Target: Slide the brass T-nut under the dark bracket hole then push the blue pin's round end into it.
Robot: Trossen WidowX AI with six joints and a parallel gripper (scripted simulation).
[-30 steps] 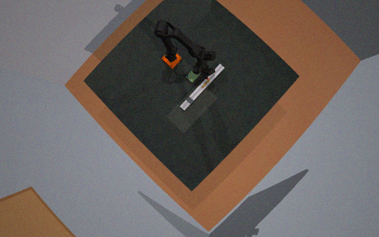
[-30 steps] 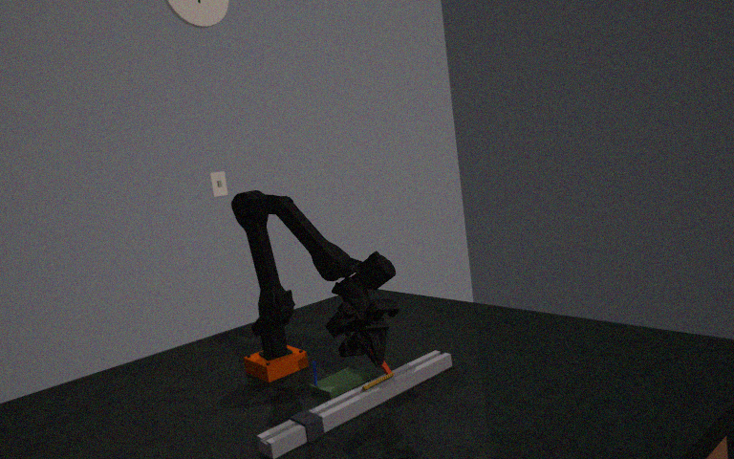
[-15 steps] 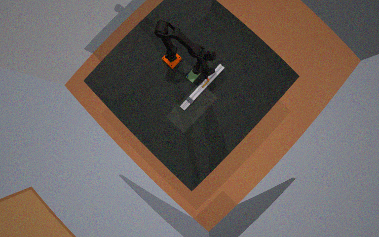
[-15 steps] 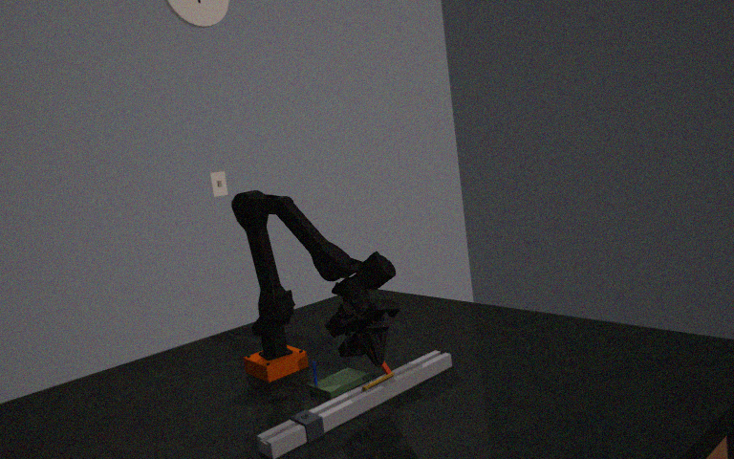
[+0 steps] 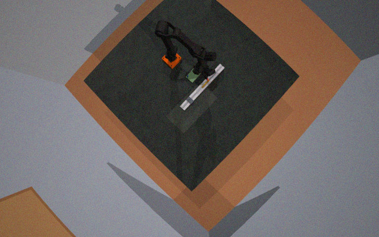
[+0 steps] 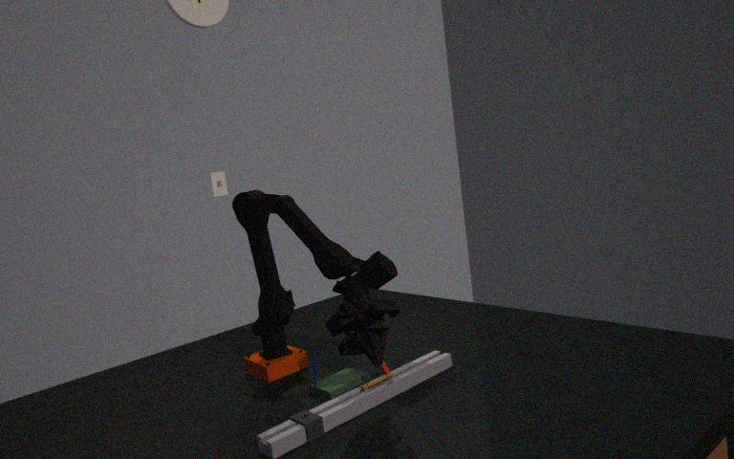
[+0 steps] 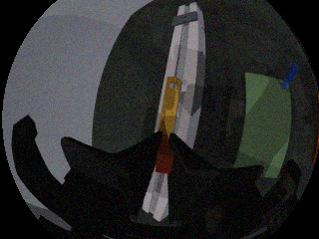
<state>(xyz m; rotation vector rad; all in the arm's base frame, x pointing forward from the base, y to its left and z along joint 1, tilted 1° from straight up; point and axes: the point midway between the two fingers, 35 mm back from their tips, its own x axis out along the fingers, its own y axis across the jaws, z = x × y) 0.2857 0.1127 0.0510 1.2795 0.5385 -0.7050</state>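
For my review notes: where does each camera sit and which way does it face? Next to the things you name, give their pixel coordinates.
Top: high overhead, facing down at the table; whole arm shows.
Exterior: off to the side, above table height, facing across the rail (image 5: 196, 93) (image 6: 354, 404) (image 7: 191, 75) to the wall; whole arm shows.
Wrist: on the arm, looking past the gripper's fingers along the rail.
Top and exterior share the orange base (image 5: 166, 60) (image 6: 274, 372).
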